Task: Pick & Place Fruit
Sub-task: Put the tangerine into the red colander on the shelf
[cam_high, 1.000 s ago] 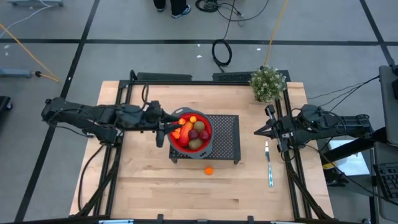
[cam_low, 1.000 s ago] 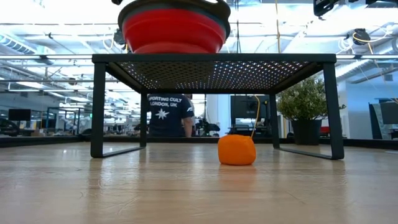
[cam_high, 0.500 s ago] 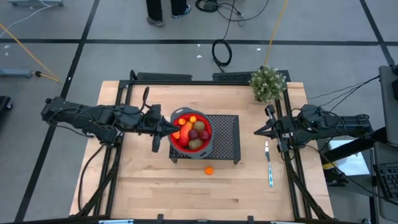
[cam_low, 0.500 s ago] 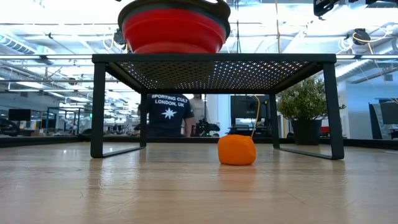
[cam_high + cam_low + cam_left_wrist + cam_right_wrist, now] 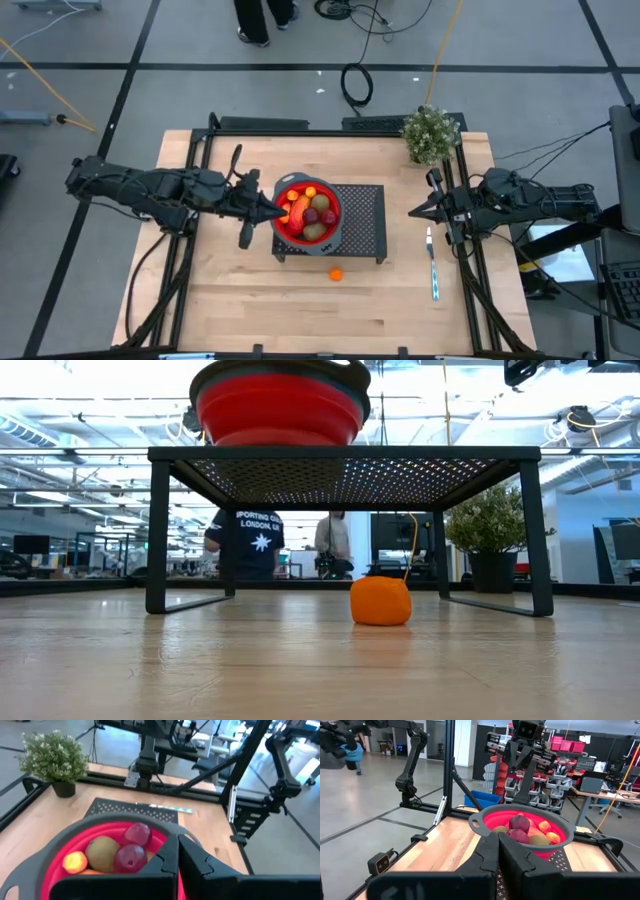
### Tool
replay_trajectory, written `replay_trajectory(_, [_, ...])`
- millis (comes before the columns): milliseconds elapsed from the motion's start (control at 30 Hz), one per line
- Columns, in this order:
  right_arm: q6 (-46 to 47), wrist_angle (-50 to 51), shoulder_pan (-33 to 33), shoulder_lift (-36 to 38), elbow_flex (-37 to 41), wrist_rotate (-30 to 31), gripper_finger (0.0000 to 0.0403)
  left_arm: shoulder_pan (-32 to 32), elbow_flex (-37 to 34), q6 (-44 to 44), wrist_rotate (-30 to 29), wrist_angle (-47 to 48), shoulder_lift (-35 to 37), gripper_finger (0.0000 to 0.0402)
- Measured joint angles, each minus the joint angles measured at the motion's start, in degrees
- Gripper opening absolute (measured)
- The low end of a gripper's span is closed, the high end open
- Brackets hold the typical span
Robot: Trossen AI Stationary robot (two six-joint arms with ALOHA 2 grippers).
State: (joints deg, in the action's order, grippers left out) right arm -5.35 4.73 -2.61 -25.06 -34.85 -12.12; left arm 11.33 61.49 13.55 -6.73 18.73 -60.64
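2 dark jointed arms, left arm (image 5: 150, 188), right arm (image 5: 520, 200), black cables, blocky black fingers (image 5: 200, 870)

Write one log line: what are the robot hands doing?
left hand: shut, at red bowl rim | right hand: shut, waiting | orange ball: on table

Counts on the wooden desk (image 5: 240, 290)

One red collapsible bowl (image 5: 283, 225), one black mesh rack (image 5: 365, 225), one loose orange ball (image 5: 335, 273), one leafy potted plant (image 5: 431, 134), one pale-handled utensil (image 5: 433, 265).
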Motion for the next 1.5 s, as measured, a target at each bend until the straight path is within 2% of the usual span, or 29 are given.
replay_trajectory(600, [3.8,-0.3,-0.1,-0.2,0.0,-0.1,0.0000,0.0,-1.0,-1.7,1.2,5.9,5.7,0.0002])
replay_trajectory(767, [3.9,-1.6,-0.1,-0.9,0.0,-0.1,0.0000,0.0,-6.2,-1.0,1.2,3.1,9.4,0.0002])
replay_trajectory(1000, [3.9,-9.4,-0.1,-2.7,0.0,-0.3,0.0000,0.0,-14.2,0.0,2.1,-3.5,16.0,0.0001])
replay_trajectory(1100, [3.8,-11.3,-0.1,-3.4,0.0,-2.1,0.0000,0.0,-17.1,-0.2,2.3,-5.6,19.0,0.0004])
replay_trajectory(1500, [4.5,-19.6,-0.7,-9.2,0.0,-3.3,0.0000,0.0,-26.6,0.4,1.3,-5.8,30.0,0.0003])
